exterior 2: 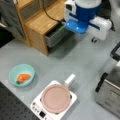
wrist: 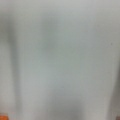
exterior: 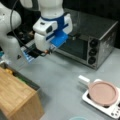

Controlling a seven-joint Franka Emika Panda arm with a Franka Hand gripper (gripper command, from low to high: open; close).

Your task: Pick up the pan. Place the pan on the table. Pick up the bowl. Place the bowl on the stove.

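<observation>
While the white and blue gripper (exterior: 51, 48) hangs high above the broad matte grey table (exterior: 60, 75), well apart from every task item, its fingers show only as dark tips below the white hand in one front view, so I cannot tell whether it is open or closed; nothing is seen in its grasp. The wrist view shows only blurred grey tabletop and orange fingertip edges in the bottom corners.

Below and toward a front view's right, the shallow round pinkish-brown pan (exterior: 103, 93) with its short white handle sits on the small white square stove (exterior: 113, 110), covering the burner. It shows there in both front views, the pan (exterior 2: 55, 98) centred on the stove (exterior 2: 38, 110), whose small knobs line the near edge.

Resting on the table toward a front view's left, well apart from the stove, the small round teal bowl (exterior 2: 21, 74) holds an orange carrot-like toy (exterior 2: 23, 77).

Behind the arm stands a large silver toaster oven (exterior: 91, 41) with three black knobs. A light wooden box (exterior: 16, 100) occupies a front view's lower left, and the same wooden unit has an open grey drawer (exterior 2: 56, 36).
</observation>
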